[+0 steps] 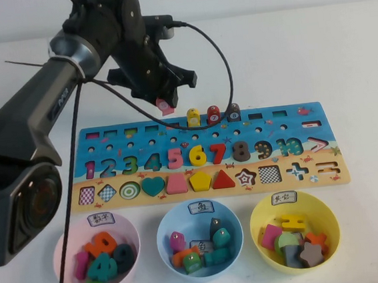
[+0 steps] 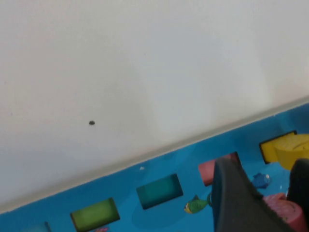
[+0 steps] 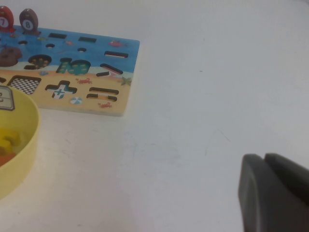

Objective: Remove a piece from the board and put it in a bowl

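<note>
My left gripper (image 1: 164,102) is shut on the pink peg (image 1: 165,106) and holds it lifted a little above the board's (image 1: 207,154) far edge. In the left wrist view the peg (image 2: 282,209) sits between my dark fingers (image 2: 236,198), over the board's pink slot (image 2: 208,170). The light blue bowl (image 1: 200,239) with a white label stands in front of the board, in the middle, holding several pieces. My right gripper (image 3: 270,193) is shut and empty, over bare table to the right of the board; it is out of the high view.
Yellow (image 1: 193,117), red (image 1: 213,114) and brown (image 1: 233,112) pegs stand on the board's far row. A pink bowl (image 1: 97,252) stands left and a yellow bowl (image 1: 295,230) right of the blue one. My left arm's cable hangs over the table's left.
</note>
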Controlling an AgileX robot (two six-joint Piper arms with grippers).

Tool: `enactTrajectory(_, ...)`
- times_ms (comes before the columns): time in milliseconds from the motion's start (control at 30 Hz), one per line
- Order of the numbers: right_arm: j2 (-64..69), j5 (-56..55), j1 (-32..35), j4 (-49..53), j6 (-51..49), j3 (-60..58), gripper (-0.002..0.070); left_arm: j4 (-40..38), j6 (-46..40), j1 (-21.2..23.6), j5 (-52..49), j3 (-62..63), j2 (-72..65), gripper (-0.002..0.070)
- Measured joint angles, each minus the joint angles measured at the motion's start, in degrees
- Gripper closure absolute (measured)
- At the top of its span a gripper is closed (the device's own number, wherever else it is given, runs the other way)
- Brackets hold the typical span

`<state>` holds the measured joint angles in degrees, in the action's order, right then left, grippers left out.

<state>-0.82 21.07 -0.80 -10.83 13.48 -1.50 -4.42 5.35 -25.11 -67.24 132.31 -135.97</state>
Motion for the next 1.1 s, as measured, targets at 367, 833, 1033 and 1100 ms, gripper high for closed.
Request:
enactTrajectory(367,0.0,0.0,0.0,0.0,0.0,0.0,0.0694,0.5,-3.3,0.0,-3.8,1.1,4.5,0.0477)
enactTrajectory(833,0.0,0.0,0.0,0.0,0.0,0.0,0.0694,-4.7,-7.5,-0.5,-4.2,-0.3,15.3,0.0477)
enactTrajectory(1033,0.0,0.0,0.0,0.0,0.0,0.0,0.0694,-4.0,-10.3,-3.3,-4.2,-9.7,22.0,0.0477)
enactTrajectory(1100,0.0,0.0,0.0,0.0,0.0,0.0,0.0694,-3.6,-11.4,-4.8,-4.2,-13.6,24.2,0.0477)
